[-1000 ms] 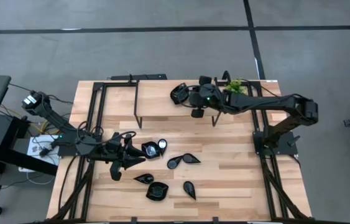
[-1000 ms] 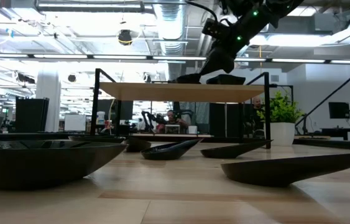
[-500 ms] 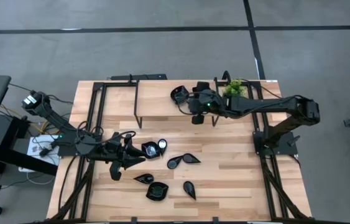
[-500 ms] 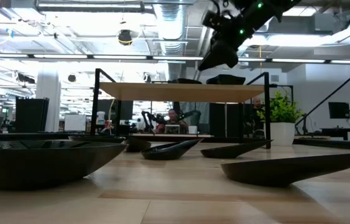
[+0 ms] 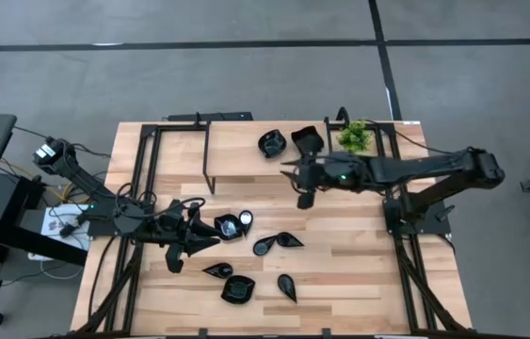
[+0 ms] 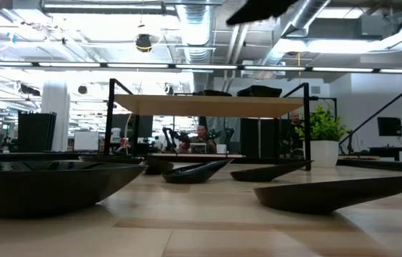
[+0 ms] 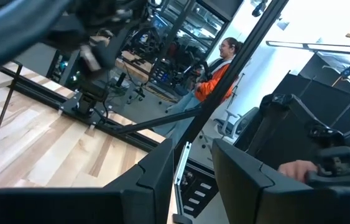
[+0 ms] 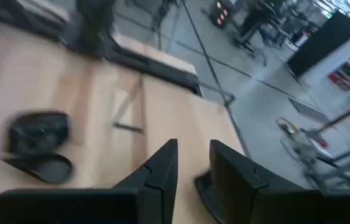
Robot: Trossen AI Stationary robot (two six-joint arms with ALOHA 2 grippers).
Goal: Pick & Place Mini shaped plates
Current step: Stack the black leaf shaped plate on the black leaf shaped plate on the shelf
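Upper centre, raised shelf (image 5: 246,151) holds two placed plates (image 5: 271,143); right end effector (image 5: 304,195) beside it empty, fingers parted; left end effector (image 5: 210,235) lower left, grip unclear, near table's remaining plates (image 5: 265,247).

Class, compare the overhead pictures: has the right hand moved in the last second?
Yes. The right hand has pulled back off the raised shelf, away from the potted plant, toward the table's middle.

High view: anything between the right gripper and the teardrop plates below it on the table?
Nothing. In the high view, only bare wood separates the right gripper from the nearest pair of teardrop plates; the gripper sits off the shelf edge, with nothing held.
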